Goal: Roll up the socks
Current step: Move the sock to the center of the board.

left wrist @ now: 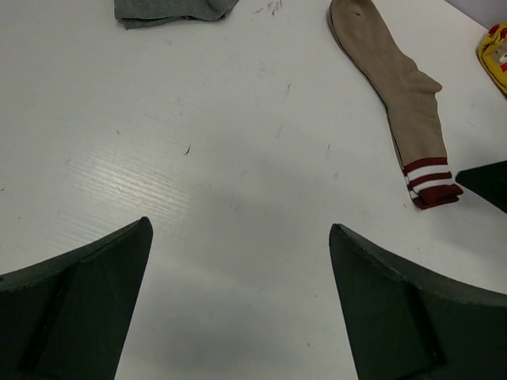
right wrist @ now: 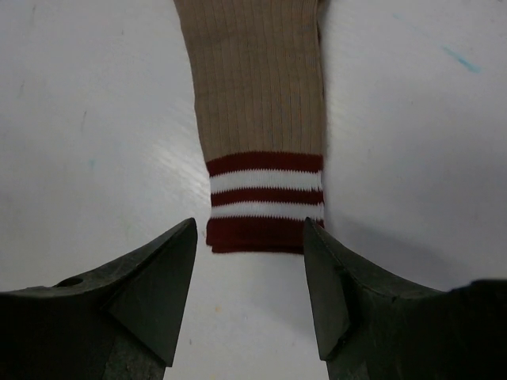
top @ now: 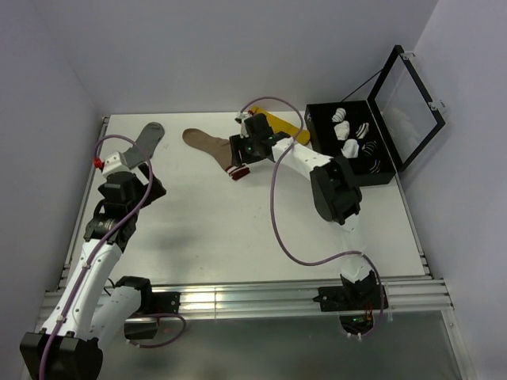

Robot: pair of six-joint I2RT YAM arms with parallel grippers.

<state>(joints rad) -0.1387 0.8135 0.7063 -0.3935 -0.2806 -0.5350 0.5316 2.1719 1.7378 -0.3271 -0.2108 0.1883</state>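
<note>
The tan-brown sock (top: pixel 207 144) lies flat on the white table, toe to the far left, its dark red and white striped cuff (top: pixel 236 170) toward me. It also shows in the left wrist view (left wrist: pixel 402 95). My right gripper (top: pixel 242 161) is open and hovers right at the cuff. In the right wrist view the cuff (right wrist: pixel 265 202) lies just ahead of the gap between the two fingertips of the right gripper (right wrist: pixel 249 231), not gripped. My left gripper (top: pixel 152 190) is open and empty over bare table, left of the sock; its view (left wrist: pixel 238 237) shows only table between the fingers.
A plain grey sock (top: pixel 142 141) lies at the far left. A yellow sock (top: pixel 282 125) lies behind the right gripper. An open black box (top: pixel 388 176) with several rolled socks stands at the far right, its clear lid (top: pixel 408 99) raised.
</note>
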